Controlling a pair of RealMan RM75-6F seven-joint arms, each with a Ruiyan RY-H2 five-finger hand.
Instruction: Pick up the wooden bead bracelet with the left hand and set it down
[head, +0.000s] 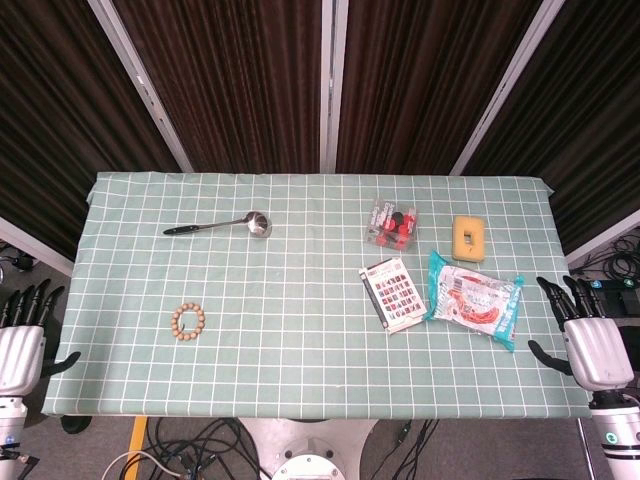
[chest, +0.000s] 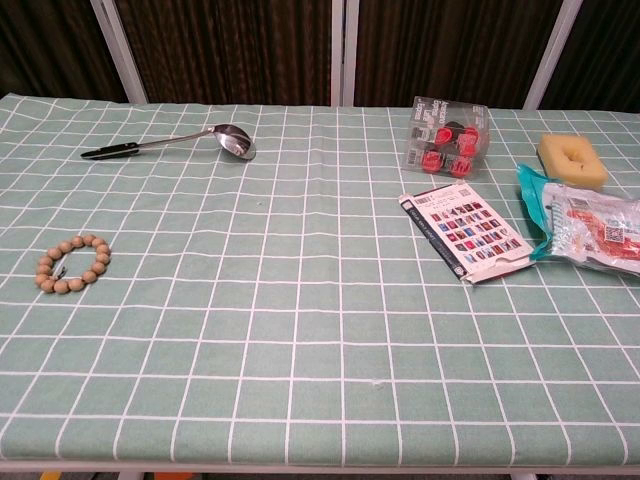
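We see open checked cloth all around the wooden bead bracelet (head: 188, 321) on the desk (head: 300, 380); the left robot hand (head: 22, 345) hangs off the near-left edge with nothing between. The ladle (head: 220, 226) lies well beyond. The card (head: 391, 293), packet (head: 473, 297), sponge (head: 468, 239) and box (head: 392, 224) crowd the right side.

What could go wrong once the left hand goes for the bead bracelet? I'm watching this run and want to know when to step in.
1. The wooden bead bracelet lies flat on the checked tablecloth, so the fingers may snag or bunch the cloth instead of getting under the beads.
2. The left hand waits off the table's left edge; coming in low could clip that edge.
3. A loose pinch may let the round beads roll free.
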